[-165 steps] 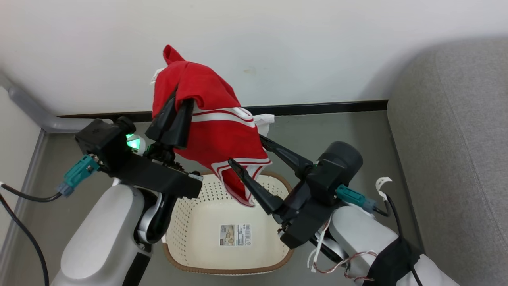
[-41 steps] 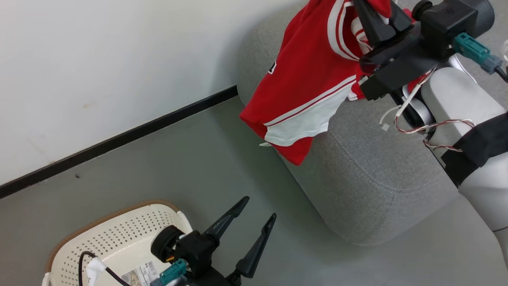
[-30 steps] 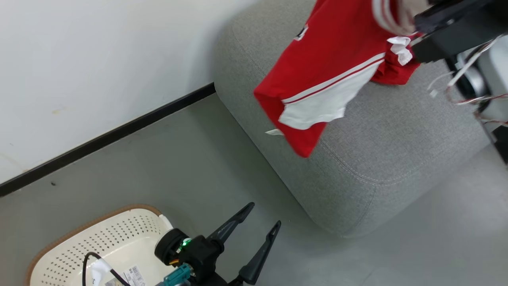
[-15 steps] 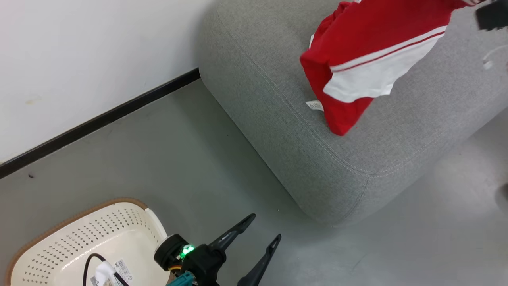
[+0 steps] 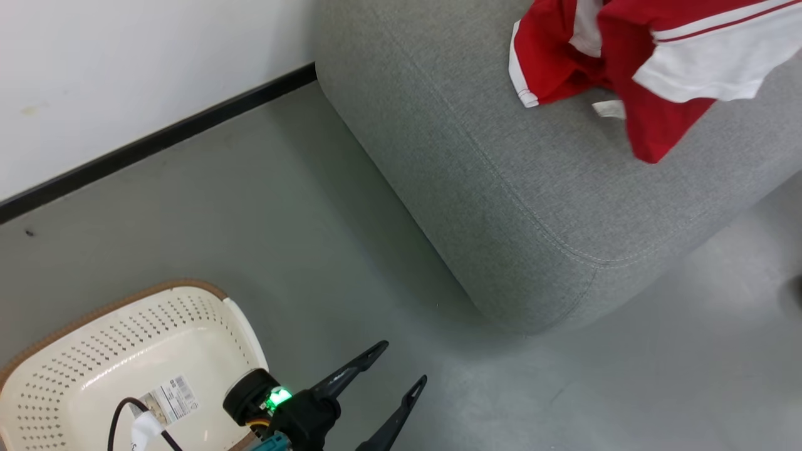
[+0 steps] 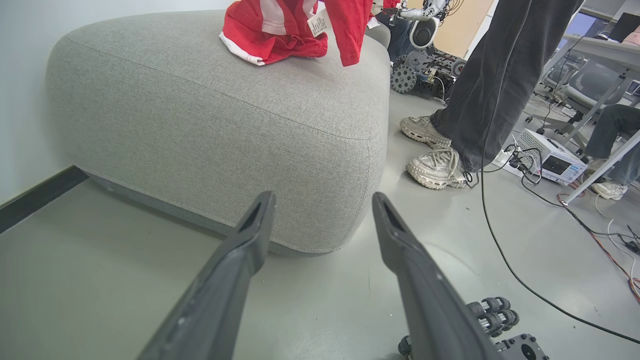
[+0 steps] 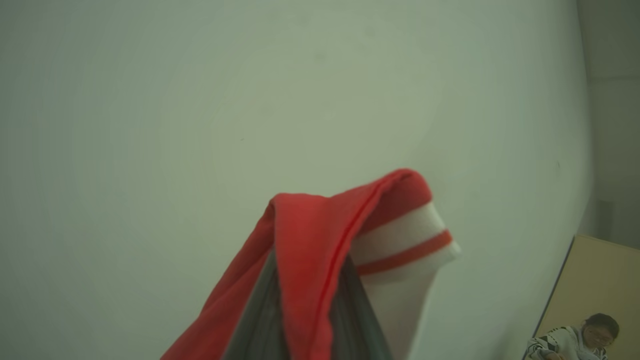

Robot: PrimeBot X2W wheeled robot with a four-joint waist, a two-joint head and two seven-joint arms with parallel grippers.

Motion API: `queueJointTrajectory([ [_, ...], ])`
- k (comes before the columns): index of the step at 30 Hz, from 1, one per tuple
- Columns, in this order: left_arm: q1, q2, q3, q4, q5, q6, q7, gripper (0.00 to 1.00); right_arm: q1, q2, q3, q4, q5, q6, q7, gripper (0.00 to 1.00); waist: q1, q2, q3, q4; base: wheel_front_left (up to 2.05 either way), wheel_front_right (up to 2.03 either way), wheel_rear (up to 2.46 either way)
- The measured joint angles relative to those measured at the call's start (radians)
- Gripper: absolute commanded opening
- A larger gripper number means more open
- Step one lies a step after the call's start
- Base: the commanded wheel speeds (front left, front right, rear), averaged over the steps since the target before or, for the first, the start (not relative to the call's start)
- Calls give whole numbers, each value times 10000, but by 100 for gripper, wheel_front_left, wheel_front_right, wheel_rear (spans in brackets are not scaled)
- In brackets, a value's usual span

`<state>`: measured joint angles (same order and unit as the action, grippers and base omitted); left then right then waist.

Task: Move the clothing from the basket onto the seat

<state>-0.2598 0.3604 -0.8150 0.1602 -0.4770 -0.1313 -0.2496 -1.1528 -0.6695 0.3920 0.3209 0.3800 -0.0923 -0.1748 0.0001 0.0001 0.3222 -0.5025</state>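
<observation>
The red clothing [image 5: 651, 56] with white panels is over the grey seat [image 5: 501, 156]; one fold lies on the cushion top while the rest hangs from above. In the right wrist view the clothing [image 7: 310, 235] is draped over my right gripper [image 7: 306, 280], which is shut on it and points at a pale wall. The cream basket [image 5: 94, 351] stands on the floor at the lower left, its label bare. My left gripper [image 5: 401, 363] hovers open beside the basket, holding nothing. The left wrist view looks past the left gripper [image 6: 322, 197] to the seat [image 6: 225, 125] and the clothing [image 6: 280, 30] on top.
A person's legs and pale shoes [image 6: 435, 165] stand close to the seat's far side. Cables [image 6: 520, 280] and a white box [image 6: 550, 157] lie on the floor beyond. A wall with a black skirting [image 5: 156, 141] runs behind the basket. A seated person [image 7: 575, 340] is far off.
The head camera has shifted. The clothing has been carried further over the seat, one fold now resting on the cushion. The right arm has left the head view. My left gripper has opened.
</observation>
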Motion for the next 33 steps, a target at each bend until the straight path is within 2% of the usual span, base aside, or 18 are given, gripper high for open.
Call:
queueJointTrajectory([
  [7, -55, 545, -113, -221, -56, 0, 0, 100, 11, -546, -784, -460, 184, -224, 543, 0, 0, 0, 650, 182, 0, 0, 0],
  [12, -299, 947, -140, -378, -58, -2, 0, 100, 347, -938, -1526, -583, 261, -263, 941, 0, 1, 0, 1155, 347, 0, 0, 0],
  [17, -414, 1430, -82, -481, -63, -2, 0, 100, 686, -1043, -2305, -604, 500, -311, 1329, 0, 1, 0, 1662, 537, 0, 0, 0],
  [19, -418, 1624, -86, -512, -65, -2, 0, 100, 848, -1032, -2775, -512, 525, -311, 1565, 0, 1, 0, 1868, 610, 0, 0, 0],
  [21, -442, 1808, -10, -546, -88, -2, 0, 100, 1170, -1014, -3804, -81, 506, -311, 2077, 0, 1, 0, 2181, 719, 0, 0, 0],
  [25, -502, 1941, 226, -621, -224, -4, 0, 100, 1662, -585, -5099, 426, 376, -322, 2717, 0, 0, 0, 2576, 883, 0, 0, 0],
  [30, -659, 2416, 343, -660, -251, -4, 0, 100, 1847, 372, -5868, 393, -307, -322, 3014, 0, 0, 1, 3051, 1114, 0, 0, 0],
  [33, -706, 2508, 397, -709, -301, -4, 0, 100, 1801, 838, -6353, 305, -767, -320, 3118, 0, 0, 1, 3324, 1262, 0, 0, 0],
])
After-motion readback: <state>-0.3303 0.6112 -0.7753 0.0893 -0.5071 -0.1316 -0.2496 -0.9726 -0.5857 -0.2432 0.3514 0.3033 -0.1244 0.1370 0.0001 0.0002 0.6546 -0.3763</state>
